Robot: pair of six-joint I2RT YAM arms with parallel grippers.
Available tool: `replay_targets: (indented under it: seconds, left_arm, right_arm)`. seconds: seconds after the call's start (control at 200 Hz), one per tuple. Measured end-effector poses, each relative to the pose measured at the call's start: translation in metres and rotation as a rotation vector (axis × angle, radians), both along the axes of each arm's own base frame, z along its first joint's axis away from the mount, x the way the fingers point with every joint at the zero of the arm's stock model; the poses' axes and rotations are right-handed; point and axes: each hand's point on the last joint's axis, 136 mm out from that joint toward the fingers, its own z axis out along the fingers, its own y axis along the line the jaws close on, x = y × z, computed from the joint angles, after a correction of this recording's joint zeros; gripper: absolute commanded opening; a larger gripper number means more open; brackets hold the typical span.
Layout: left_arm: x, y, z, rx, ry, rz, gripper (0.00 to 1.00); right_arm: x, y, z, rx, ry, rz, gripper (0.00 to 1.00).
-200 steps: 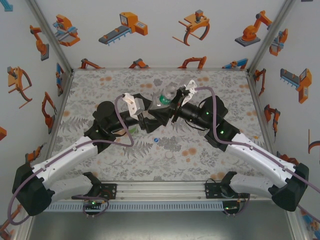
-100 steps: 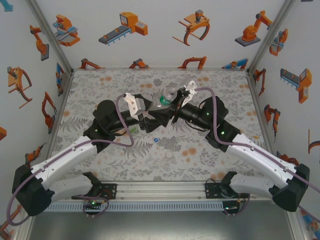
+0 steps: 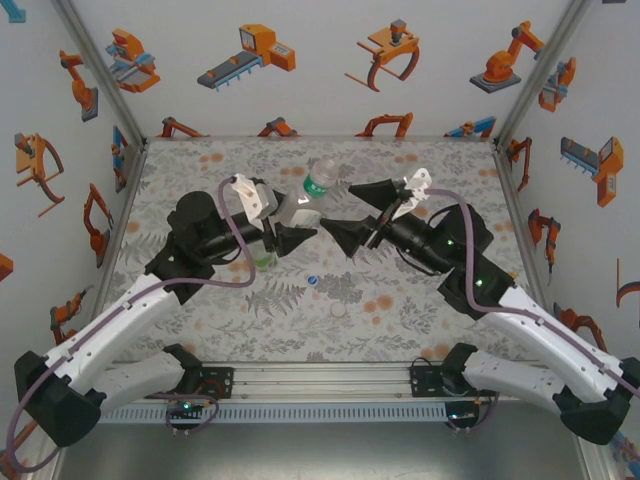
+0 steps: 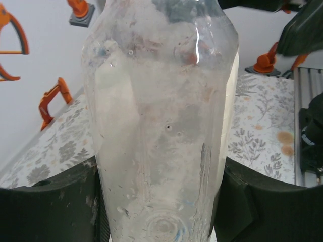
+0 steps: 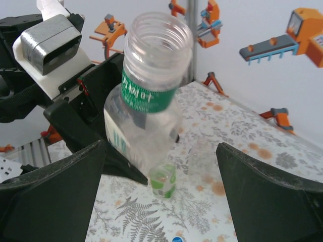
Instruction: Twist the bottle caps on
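**Step in hand:** capping the first bottle. No cap is fitted yet.

**Left gripper** (image 4: 160,201): closed on the bottle (image 5: 146,101). Its fingers (image 4: 45,206) press the lower body from both sides. The bottle is held off the table (image 3: 430,300), tilted, with its neck pointing away from these fingers and toward the right gripper (image 3: 337,205).

**Right gripper:** jaws spread wide and holding nothing. The bare threaded mouth of the bottle sits just ahead of the fingertips, out of line with the gap between them and touching neither.

**Caps:** a blue cap (image 3: 313,281) lies on the table below and nearer the arm bases than both sets of fingers. A white cap (image 3: 338,311) lies just beyond it, closer to the bases.

**Next move (judgement):**
1. Lower the right gripper to one of the caps, probably the blue one, since it is closest to the fingers.
2. Close on the cap's rim with its open side facing outward.
3. Bring the cap square onto the neck.
4. Rotate the cap while the left grip holds the bottle steady.
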Motion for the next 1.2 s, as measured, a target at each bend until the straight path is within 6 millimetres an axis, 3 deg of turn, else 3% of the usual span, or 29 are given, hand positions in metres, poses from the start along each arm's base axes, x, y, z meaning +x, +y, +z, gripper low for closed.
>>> replay_targets:
  seconds: [0.165, 0.3, 0.481, 0.756, 1.031, 1.197]
  left_arm:
    - [0.018, 0.024, 0.009, 0.029, 0.015, 0.085, 0.07]
    - [0.032, 0.046, 0.004, 0.049, 0.047, 0.143, 0.0]
    - [0.045, 0.076, -0.009, 0.041, 0.083, 0.211, 0.0]
    - [0.029, 0.079, -0.025, 0.033, 0.066, 0.171, 0.0]
    - [0.021, 0.08, -0.019, 0.02, 0.014, 0.16, 0.0]
    - [0.021, 0.08, -0.019, 0.024, 0.006, 0.16, 0.0]
  right_arm:
    - [0.009, -0.019, -0.001, -0.006, 0.055, -0.106, 0.75]
    - [0.026, -0.021, -0.024, -0.054, 0.182, -0.184, 0.72]
    - [0.049, -0.007, -0.082, -0.173, 0.395, -0.248, 0.71]
    - [0.065, 0.006, -0.19, -0.426, 0.714, -0.327, 0.68]
    - [0.059, 0.007, -0.256, -0.593, 0.926, -0.383, 0.66]
    - [0.048, 0.006, -0.278, -0.661, 0.993, -0.403, 0.66]
